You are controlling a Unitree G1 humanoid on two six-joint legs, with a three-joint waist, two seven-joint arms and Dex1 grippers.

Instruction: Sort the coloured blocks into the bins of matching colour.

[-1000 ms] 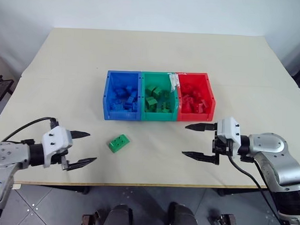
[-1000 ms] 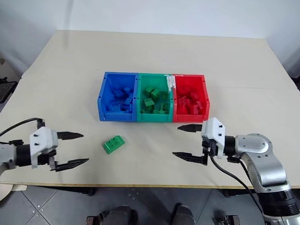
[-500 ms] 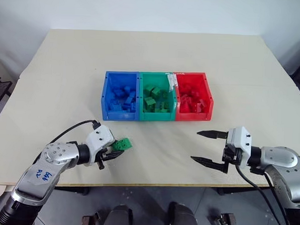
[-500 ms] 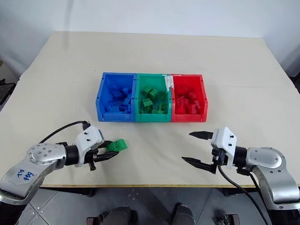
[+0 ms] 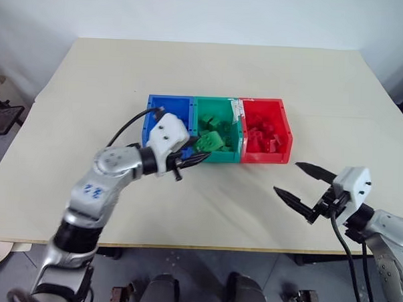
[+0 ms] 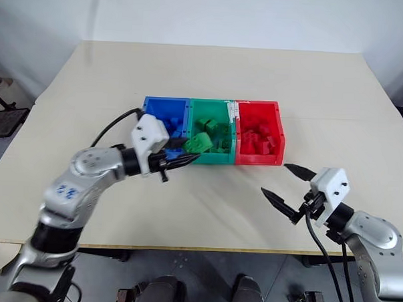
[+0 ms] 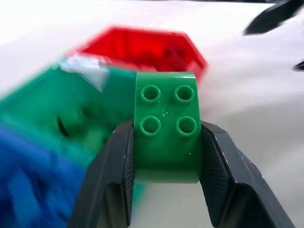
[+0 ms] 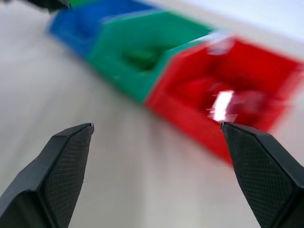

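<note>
Left gripper [image 5: 196, 155] clamped on a green studded brick [image 7: 166, 137], studs facing the wrist camera, held raised at the near wall of the green bin [image 5: 216, 157]. Joined to the blue bin [image 5: 149, 118] and the red bin [image 5: 286, 131] in one row on the beige table [image 5: 90, 86], bricks inside each. Right gripper [image 5: 297, 181] spread wide, empty, above bare tabletop near the red bin.
</note>
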